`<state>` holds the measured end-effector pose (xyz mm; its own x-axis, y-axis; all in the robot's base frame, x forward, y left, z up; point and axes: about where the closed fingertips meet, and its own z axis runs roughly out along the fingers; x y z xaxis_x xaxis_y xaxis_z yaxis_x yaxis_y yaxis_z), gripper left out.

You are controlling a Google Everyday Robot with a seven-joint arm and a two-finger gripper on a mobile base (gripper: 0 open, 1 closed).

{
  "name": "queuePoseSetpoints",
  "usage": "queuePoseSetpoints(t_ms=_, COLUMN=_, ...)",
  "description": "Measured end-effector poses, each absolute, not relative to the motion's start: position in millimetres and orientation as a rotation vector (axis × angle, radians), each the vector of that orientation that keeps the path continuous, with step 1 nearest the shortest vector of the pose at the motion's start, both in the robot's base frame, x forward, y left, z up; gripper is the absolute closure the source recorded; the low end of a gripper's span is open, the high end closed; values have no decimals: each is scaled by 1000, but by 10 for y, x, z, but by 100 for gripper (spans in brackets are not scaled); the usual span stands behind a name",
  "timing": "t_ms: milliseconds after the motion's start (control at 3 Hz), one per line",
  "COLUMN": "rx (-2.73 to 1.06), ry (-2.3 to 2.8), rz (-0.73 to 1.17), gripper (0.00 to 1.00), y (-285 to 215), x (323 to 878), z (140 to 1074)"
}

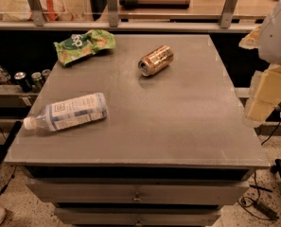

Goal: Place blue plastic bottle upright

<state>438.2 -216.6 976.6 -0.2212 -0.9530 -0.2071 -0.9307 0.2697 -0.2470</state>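
Note:
The blue plastic bottle (pixel 66 111) lies on its side near the front left of the grey table top (pixel 178 122), its white cap pointing left past the table's edge. It is clear pale blue with a white-and-blue label. My gripper (pixel 259 109) hangs at the right edge of the table, below the white arm (pixel 278 30), far from the bottle and touching nothing.
A gold-brown drink can (pixel 155 60) lies on its side at the back middle. A crumpled green snack bag (pixel 84 44) lies at the back left corner. Cans and a small water bottle (pixel 2 74) stand on a low shelf to the left. Drawers are below the table top.

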Motion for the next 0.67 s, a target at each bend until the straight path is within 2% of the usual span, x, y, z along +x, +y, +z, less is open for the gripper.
queuePoseSetpoints(t_ms=667, rx=-1777, ry=2187, rz=-98, gripper=0, y=-2007, x=4438, z=9758)
